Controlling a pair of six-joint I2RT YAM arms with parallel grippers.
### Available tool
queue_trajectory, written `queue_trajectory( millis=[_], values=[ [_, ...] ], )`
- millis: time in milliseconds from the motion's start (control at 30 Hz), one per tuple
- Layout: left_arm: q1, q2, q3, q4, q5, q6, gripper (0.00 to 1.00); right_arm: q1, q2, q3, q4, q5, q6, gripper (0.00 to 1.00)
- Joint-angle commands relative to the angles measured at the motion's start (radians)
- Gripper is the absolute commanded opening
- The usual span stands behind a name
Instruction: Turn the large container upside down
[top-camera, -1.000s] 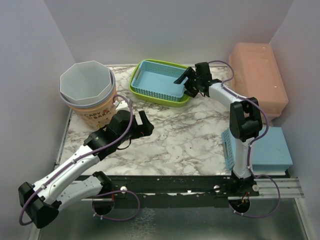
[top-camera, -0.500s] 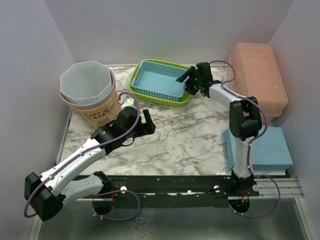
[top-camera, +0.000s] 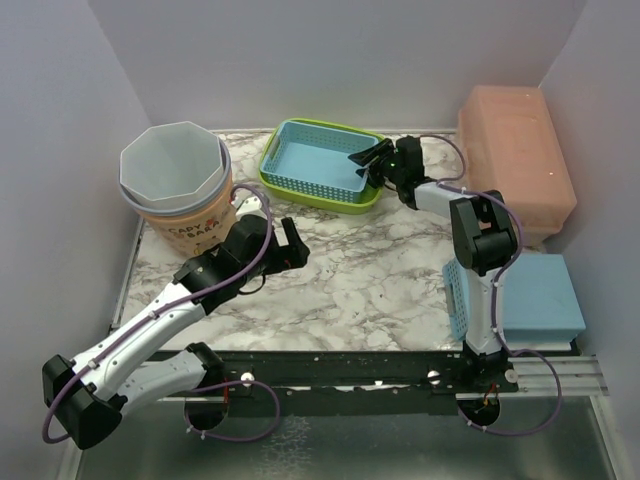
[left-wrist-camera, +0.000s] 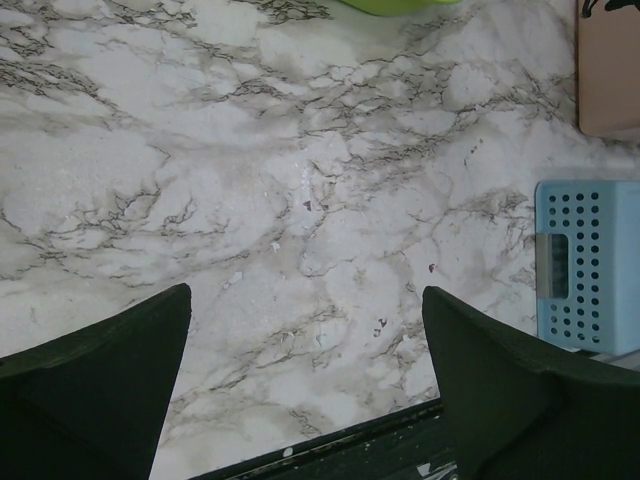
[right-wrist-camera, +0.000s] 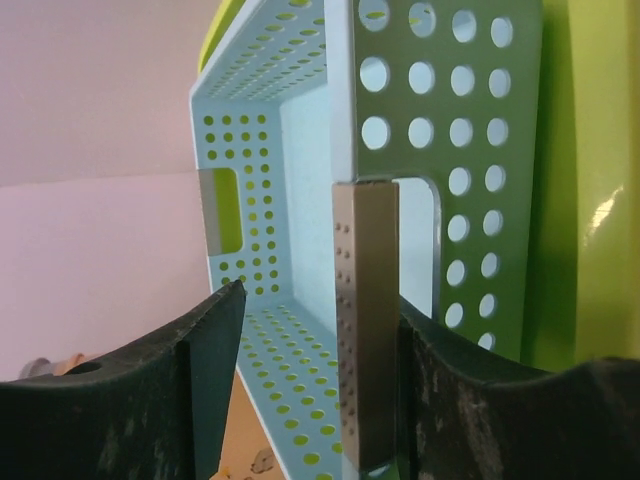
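Change: right claw (top-camera: 372, 160) has moved astride the blue basket's (top-camera: 312, 160) end wall, jaws narrowing but not yet clamped.
Left claw (left-wrist-camera: 305, 330): wide open, empty, over table (top-camera: 370, 270).
Meaning: grip likely close; flip not begun.

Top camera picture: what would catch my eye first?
The bright blue basket nested inside a green basket at the back of the table, with the right claw straddling its right end wall. Next, the big pale bucket at the back left.

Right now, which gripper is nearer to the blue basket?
Right. The right gripper straddles the blue basket at its end wall; the left gripper hangs over the marble table, apart from it.
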Motion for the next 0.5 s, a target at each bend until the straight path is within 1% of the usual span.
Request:
queue_trajectory(
  millis=[0, 133, 300, 467],
  values=[
    [0.005, 0.022, 0.024, -0.006, -0.019, 0.005, 0.99, -0.007, 0.040, -0.055, 0.192, -0.086, 0.089, 0.57],
    [0.005, 0.033, 0.029, -0.006, -0.012, 0.005, 0.99, -0.008, 0.012, -0.095, 0.316, -0.155, 0.101, 0.56],
    [0.006, 0.031, 0.025, -0.006, -0.009, 0.005, 0.99, -0.015, -0.038, -0.128, 0.353, -0.215, 0.129, 0.57],
    [0.006, 0.018, 0.018, -0.005, -0.014, 0.000, 0.99, 0.004, -0.072, -0.155, 0.260, -0.245, 0.130, 0.56]
  ],
)
